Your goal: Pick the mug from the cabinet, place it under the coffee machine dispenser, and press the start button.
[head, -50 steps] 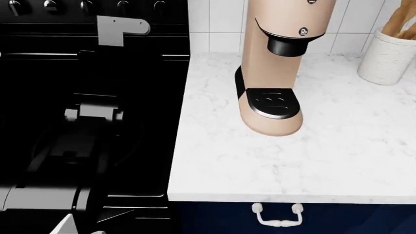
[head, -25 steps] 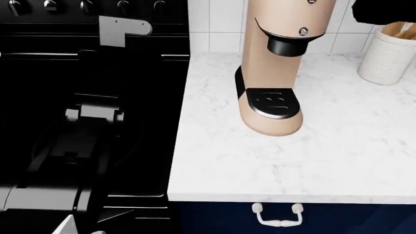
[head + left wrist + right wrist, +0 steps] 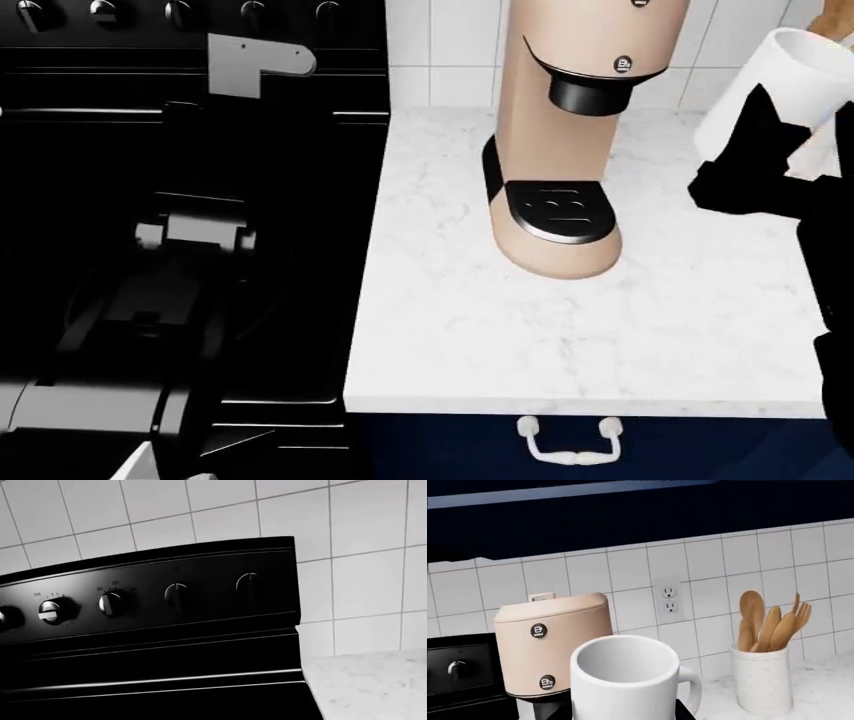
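Upright, the mug shows an empty interior.

The stove's control panel carries tiny white dial markings: "300" at twelve o'clock of one knob, and a word that may be "TIME" above another knob. The coffee machine bears two round black buttons with illegible cup icons.
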You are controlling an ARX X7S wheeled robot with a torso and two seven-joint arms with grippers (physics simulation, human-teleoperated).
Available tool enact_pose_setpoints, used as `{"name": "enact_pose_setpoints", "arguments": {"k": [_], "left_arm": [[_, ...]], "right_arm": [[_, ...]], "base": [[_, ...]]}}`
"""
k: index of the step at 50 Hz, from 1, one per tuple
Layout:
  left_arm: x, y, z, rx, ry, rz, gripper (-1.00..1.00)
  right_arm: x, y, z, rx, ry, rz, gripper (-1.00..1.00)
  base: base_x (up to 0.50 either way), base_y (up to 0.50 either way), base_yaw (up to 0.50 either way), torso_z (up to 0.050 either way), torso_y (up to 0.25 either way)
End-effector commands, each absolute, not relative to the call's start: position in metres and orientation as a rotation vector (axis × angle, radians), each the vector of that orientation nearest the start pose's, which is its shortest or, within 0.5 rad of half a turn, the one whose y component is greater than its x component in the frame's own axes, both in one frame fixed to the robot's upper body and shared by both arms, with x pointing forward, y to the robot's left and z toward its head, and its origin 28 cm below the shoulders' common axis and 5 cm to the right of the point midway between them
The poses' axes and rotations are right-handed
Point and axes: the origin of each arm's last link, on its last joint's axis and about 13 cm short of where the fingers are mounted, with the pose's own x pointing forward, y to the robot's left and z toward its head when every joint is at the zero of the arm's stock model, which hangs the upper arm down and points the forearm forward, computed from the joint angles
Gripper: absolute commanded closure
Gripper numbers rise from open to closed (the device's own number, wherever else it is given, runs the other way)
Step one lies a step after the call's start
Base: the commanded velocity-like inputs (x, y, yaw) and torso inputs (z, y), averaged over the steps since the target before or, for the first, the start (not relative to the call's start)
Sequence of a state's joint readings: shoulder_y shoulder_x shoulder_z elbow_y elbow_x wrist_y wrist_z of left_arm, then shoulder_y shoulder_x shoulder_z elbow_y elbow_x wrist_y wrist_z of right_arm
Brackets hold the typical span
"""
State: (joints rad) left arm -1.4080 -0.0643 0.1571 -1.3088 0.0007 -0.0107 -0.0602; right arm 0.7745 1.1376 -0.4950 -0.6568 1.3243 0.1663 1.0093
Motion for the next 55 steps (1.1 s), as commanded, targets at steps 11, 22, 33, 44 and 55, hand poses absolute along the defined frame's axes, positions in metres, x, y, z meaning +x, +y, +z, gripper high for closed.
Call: {"name": "enact_pose_setpoints", "arguments": {"k": [11,22,33,44,55], "left_arm": [[0.439,0.23,0.225,0.187,-0.091,0.093,-1.0],[0.439,0.23,0.224,0.216,-0.061,0.122,-1.0],[0.439,0.23,0.224,0.22,-0.055,0.12,-1.0],[0.439,0.23,0.223,0.22,-0.053,0.116,-1.0],[0.439,0.23,0.223,0.223,-0.054,0.116,-1.0]], "right_arm": [[0.218,-0.151,0.206,0.039,-0.238,-0.134,1.0],[0.225,-0.143,0.195,-0.01,-0.253,-0.128,1.0],[0.236,-0.136,0.188,-0.06,-0.255,-0.13,1.0],[0.252,-0.127,0.178,-0.105,-0.264,-0.139,1.0],[0.258,-0.125,0.18,-0.121,-0.279,-0.15,1.0]], "base": [[0.0,0.0,0.0,0.0,0.0],[0.0,0.0,0.0,0.0,0.0],[0.0,0.0,0.0,0.001,0.001],[0.0,0.0,0.0,0.0,0.0],[0.0,0.0,0.0,0.0,0.0]]}}
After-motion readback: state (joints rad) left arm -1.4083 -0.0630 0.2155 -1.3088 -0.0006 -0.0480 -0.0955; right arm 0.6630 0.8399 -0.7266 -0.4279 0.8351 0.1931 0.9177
